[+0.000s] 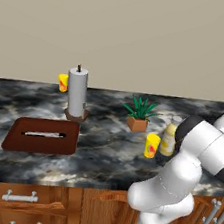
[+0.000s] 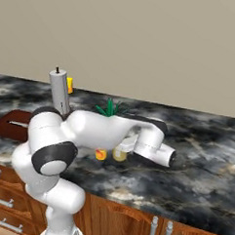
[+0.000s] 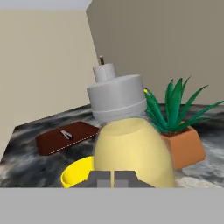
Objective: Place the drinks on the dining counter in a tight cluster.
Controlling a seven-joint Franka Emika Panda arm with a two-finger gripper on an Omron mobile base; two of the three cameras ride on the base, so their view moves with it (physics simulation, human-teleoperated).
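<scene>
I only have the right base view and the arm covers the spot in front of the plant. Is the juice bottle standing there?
Observer: Yes. In the left base view the yellow juice bottle stands upright, just right of a yellow cup.
Operator: Are the fingers around it?
Observer: No. The hand view shows the gripper shut, its tips together in front of the bottle's body with nothing between them.
Operator: What is on the brown board at far left?
Observer: What looks like a knife lies flat on the cutting board.
</scene>
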